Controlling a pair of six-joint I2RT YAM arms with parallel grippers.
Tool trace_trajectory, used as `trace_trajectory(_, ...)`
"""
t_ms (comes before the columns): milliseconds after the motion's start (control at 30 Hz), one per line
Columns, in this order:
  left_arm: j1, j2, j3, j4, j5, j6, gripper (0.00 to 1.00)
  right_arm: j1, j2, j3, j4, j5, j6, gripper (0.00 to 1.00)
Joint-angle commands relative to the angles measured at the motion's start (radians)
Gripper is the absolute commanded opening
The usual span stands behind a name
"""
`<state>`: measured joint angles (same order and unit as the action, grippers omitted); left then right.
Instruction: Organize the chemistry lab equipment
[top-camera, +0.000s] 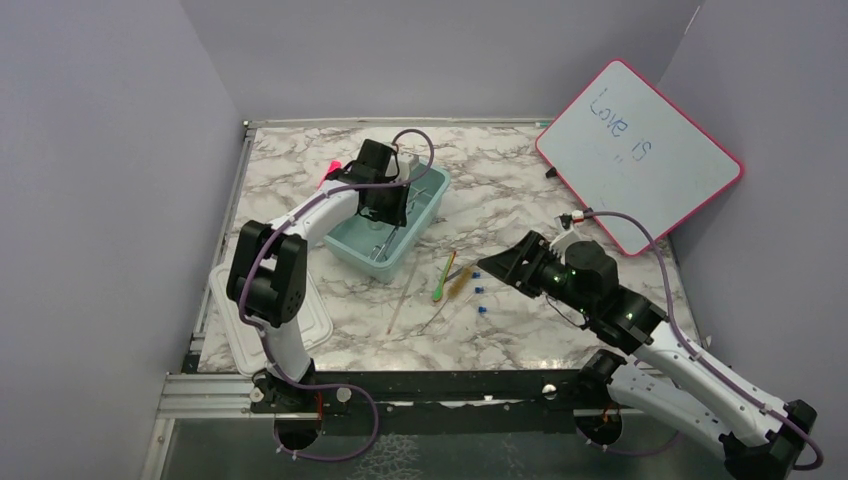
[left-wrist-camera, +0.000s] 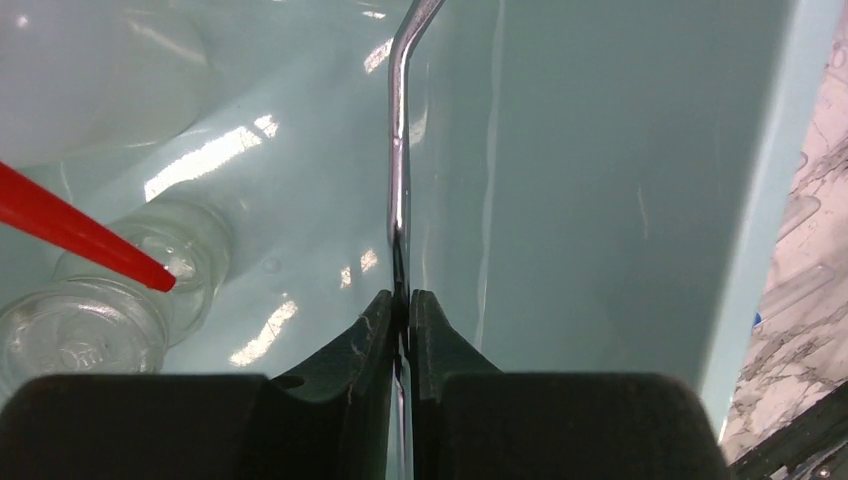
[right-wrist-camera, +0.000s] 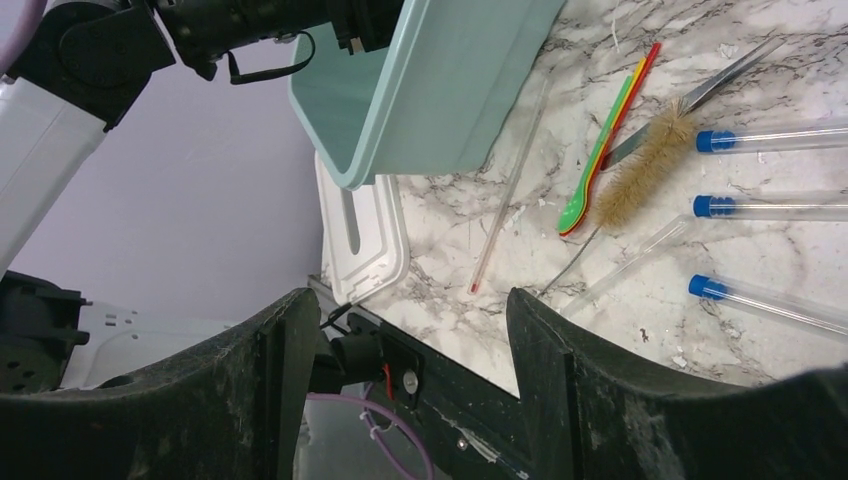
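My left gripper (top-camera: 391, 214) reaches down into the teal bin (top-camera: 428, 207). In the left wrist view it (left-wrist-camera: 402, 297) is shut on a bent metal tongs arm (left-wrist-camera: 398, 150). A small clear glass vessel (left-wrist-camera: 110, 300) lies in the bin with a red pointed piece (left-wrist-camera: 80, 235) over it. My right gripper (top-camera: 497, 265) is open and empty above the table. Below it lie a green-handled tool (right-wrist-camera: 590, 170), a tan-bristled brush (right-wrist-camera: 645, 165), a thin clear rod (right-wrist-camera: 510, 195), a flat metal strip (right-wrist-camera: 715, 85) and three blue-capped clear tubes (right-wrist-camera: 705, 206).
A white lid (top-camera: 240, 325) lies at the table's front left corner. The pink-framed whiteboard (top-camera: 640, 155) leans at the back right. A bottle's pink-red top shows at the bin's back left. The table's front rail (right-wrist-camera: 450, 390) shows between my right fingers.
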<state>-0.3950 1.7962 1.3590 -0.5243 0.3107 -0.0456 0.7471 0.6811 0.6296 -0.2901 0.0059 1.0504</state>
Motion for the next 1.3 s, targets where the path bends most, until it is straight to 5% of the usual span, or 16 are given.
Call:
trace_trajectory(0, -0.008, 0.004, -0.006, -0.005, -0.016, -0.032, 0.17, 0.008, 0.009, -0.008, -0.021, 0.032, 0.016, 0.73)
trace_trajectory(367, -0.013, -0.072, 0.032, -0.046, -0.024, -0.045, 0.27, 0.008, 0.038, -0.004, -0.036, 0.055, 0.013, 0.7)
trace_trajectory(700, -0.02, -0.348, -0.005, -0.059, -0.048, -0.091, 0.39, 0.008, 0.252, 0.051, -0.128, 0.092, -0.109, 0.65)
trace_trajectory(900, -0.024, -0.578, -0.158, 0.017, -0.048, -0.137, 0.46, 0.022, 0.447, 0.052, -0.047, 0.035, -0.11, 0.52)
trace_trajectory(1267, -0.026, -1.025, -0.614, 0.396, 0.03, -0.253, 0.57, 0.185, 0.695, 0.145, -0.01, 0.169, 0.02, 0.49)
